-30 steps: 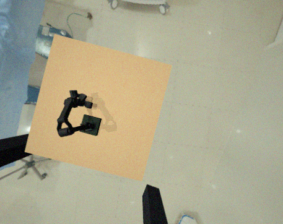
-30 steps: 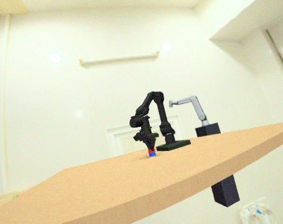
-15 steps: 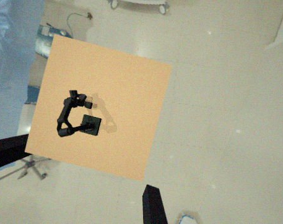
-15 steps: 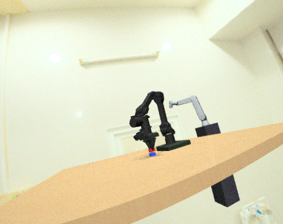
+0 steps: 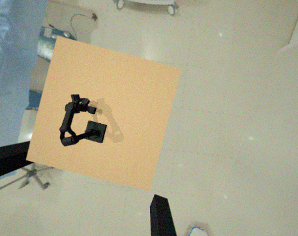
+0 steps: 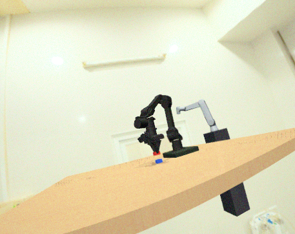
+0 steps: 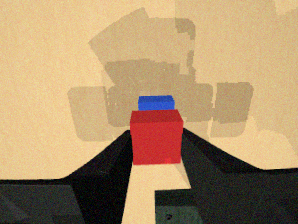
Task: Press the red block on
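One block is between the claw's fingers, above another block on the table.
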### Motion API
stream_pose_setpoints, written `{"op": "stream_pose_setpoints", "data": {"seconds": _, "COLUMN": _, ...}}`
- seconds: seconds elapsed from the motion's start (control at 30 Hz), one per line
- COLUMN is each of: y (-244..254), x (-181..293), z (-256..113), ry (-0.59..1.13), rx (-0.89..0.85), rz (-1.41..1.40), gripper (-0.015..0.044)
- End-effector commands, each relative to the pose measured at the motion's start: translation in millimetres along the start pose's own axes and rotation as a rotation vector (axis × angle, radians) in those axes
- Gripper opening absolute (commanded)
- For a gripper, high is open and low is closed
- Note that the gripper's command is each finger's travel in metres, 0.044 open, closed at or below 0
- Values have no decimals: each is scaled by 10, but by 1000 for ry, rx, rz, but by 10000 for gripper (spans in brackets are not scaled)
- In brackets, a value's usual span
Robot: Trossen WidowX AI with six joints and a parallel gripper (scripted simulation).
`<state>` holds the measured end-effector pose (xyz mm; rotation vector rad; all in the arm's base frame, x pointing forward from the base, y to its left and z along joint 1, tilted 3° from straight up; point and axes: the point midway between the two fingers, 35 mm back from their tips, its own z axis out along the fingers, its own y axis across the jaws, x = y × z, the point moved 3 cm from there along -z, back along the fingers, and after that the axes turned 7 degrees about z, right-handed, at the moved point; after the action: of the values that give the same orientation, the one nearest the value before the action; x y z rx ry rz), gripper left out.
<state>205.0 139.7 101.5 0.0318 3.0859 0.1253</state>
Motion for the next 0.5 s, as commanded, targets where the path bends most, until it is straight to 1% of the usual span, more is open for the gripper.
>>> {"op": "stream_pose_setpoints", "data": {"seconds": 0.0, "y": -23, "x": 24, "z": 100, "ry": 13, "rx": 14, "rz": 0, "gripper": 0}}
{"op": "stream_pose_setpoints", "data": {"seconds": 0.47, "y": -25, "x": 27, "z": 240, "ry": 13, "rx": 14, "rz": 0, "gripper": 0}}
